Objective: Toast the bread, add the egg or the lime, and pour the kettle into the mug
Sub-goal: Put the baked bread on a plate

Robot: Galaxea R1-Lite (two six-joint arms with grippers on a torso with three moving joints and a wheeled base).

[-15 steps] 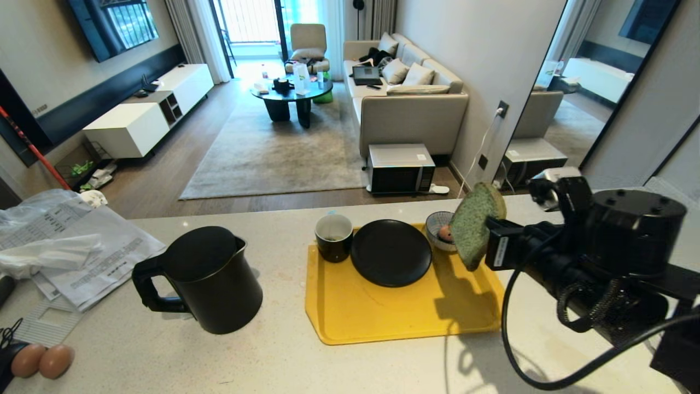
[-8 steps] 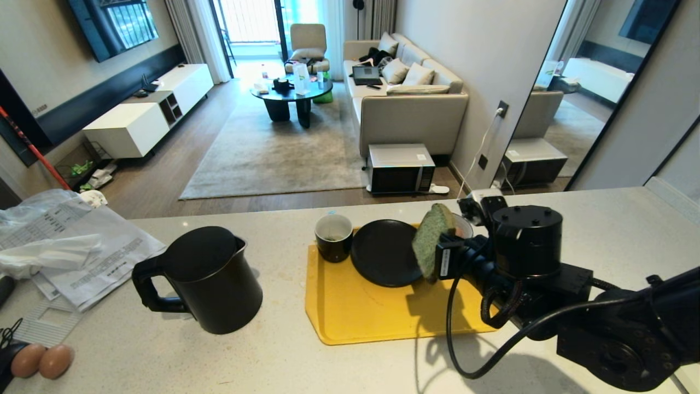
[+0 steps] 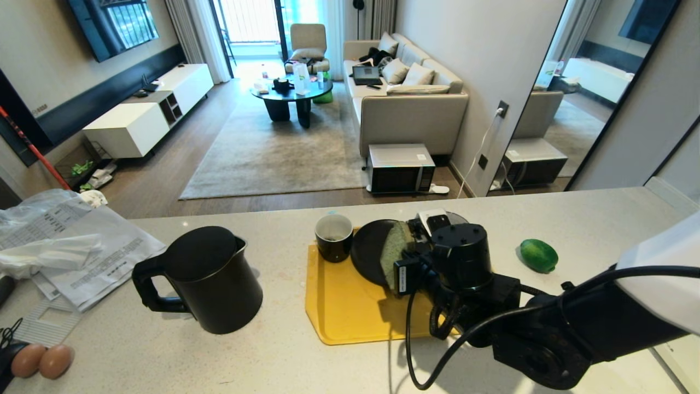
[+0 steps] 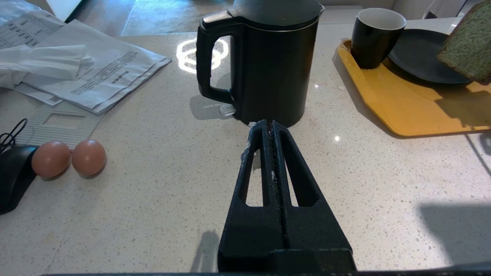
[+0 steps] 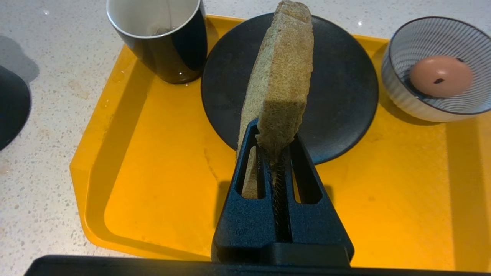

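Lowered over plate [image 5: 341,88], green-tinted bread [image 5: 282,76] stands edgewise

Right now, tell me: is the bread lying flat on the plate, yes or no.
No: the bread stands on edge, pinched in the right gripper above the plate.

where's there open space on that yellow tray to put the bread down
The black plate is bare, under the bread in the right gripper. The yellow tray's near half is free. Crowded: mug, striped bowl.
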